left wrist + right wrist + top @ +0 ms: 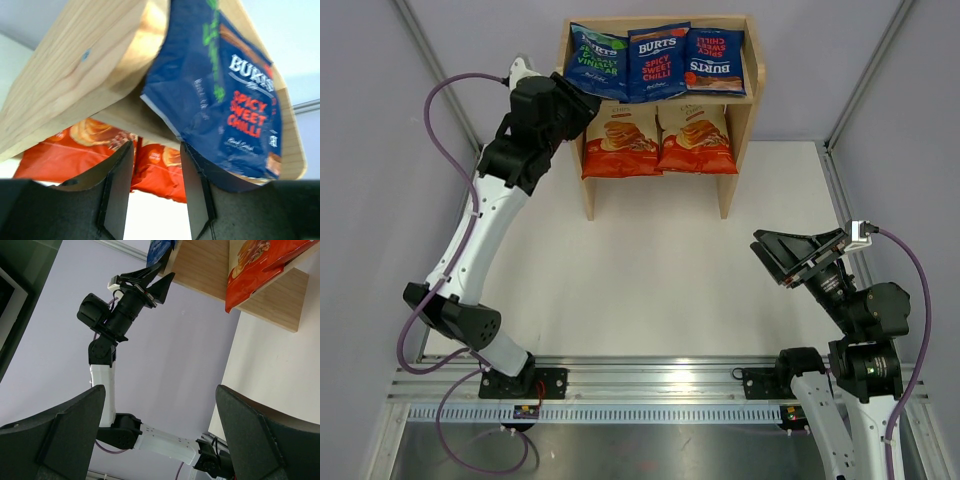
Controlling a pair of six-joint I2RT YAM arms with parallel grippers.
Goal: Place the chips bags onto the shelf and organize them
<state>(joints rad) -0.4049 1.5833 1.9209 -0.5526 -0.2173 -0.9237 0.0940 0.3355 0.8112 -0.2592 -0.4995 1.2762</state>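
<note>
The wooden shelf (733,140) stands at the far middle of the table. Three dark blue chips bags lean on its top tier: the green-lettered one (597,60) at left, a second (658,62) in the middle, a third (715,62) upside down at right. Two orange-red bags (620,140) (695,138) lie on the lower tier. My left gripper (586,104) hovers at the shelf's left end, just below the green-lettered bag (200,65). In the left wrist view it (156,150) is open, its jaws empty. My right gripper (770,260) stands wide open and empty over the table's right side.
The shelf's left side panel (75,75) sits close above my left fingers. An orange bag (255,265) overhangs the lower tier's front edge. Grey walls enclose the white table (650,290), and a metal rail (650,385) runs along the near edge.
</note>
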